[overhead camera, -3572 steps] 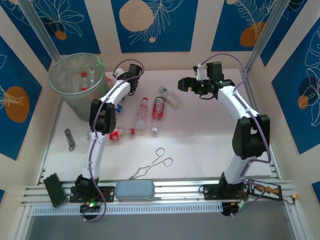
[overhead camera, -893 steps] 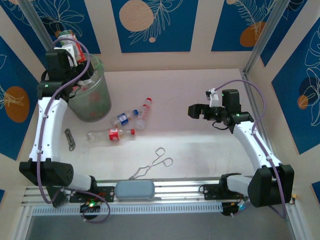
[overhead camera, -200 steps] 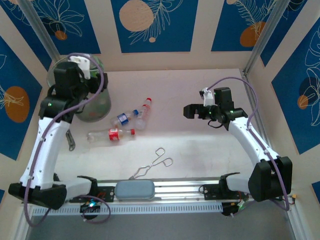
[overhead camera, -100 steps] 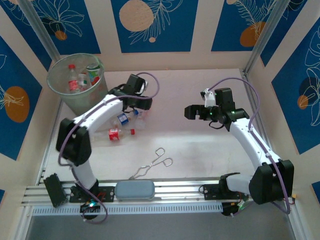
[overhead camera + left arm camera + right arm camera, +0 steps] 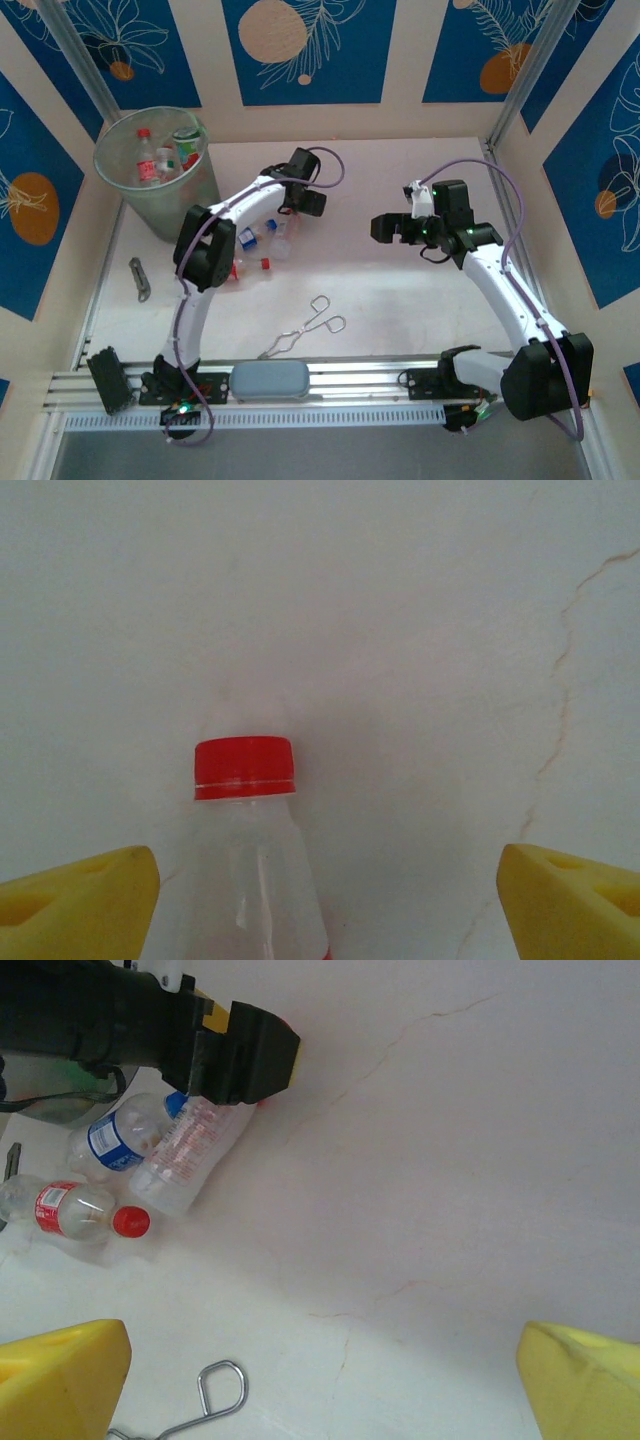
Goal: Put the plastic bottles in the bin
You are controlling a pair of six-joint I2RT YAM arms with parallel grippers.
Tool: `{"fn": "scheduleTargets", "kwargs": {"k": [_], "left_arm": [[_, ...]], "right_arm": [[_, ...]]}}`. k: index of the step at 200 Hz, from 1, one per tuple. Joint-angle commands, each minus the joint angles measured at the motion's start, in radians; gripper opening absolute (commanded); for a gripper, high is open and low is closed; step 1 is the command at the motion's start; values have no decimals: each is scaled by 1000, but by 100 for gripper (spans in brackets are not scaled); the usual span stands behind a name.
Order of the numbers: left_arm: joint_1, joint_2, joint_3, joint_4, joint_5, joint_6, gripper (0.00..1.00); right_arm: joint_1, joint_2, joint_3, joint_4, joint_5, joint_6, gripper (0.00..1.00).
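Right of the bin (image 5: 160,212), three plastic bottles (image 5: 115,1140) lie on the surface (image 5: 400,290). Farther right, the right fingers (image 5: 60,1375) hang spread and empty. Farthest of the three from the bin, a red-capped bottle (image 5: 250,860) lies between the left fingers (image 5: 80,900), which are released wide and not touching it. This looks like a pick-up step, calling for descent and closing.

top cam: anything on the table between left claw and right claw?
No. In the top view, the stretch of table between the left claw and the right claw is bare.
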Motion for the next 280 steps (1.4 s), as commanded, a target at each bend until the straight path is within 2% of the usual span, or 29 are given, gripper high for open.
{"fn": "scheduleTargets", "kwargs": {"k": [1, 46, 58, 98, 121, 183, 222, 252, 280], "left_arm": [[14, 33, 48, -45, 5, -1, 82], [17, 85, 66, -62, 9, -3, 72], [20, 89, 63, -56, 4, -5, 64], [30, 93, 64, -50, 6, -8, 47], [31, 79, 76, -63, 18, -2, 43], [20, -160, 88, -37, 118, 23, 34], [31, -306, 203, -102, 151, 71, 32], [101, -423, 305, -128, 164, 92, 29], [253, -510, 364, -117, 113, 97, 24]], "right_arm": [[-3, -19, -17, -16, 5, 1, 99], [-5, -15, -20, -8, 1, 0, 99], [-7, -18, -22, -9, 3, -2, 99], [-10, -23, -28, -4, 3, 0, 99], [-11, -24, -29, -4, 3, -1, 99], [-25, -10, -24, 6, 3, -2, 99], [-28, 6, -16, 14, 0, -1, 99], [-28, 17, -14, 21, -2, -1, 99], [-28, 26, -21, 33, -8, -1, 99]]}}
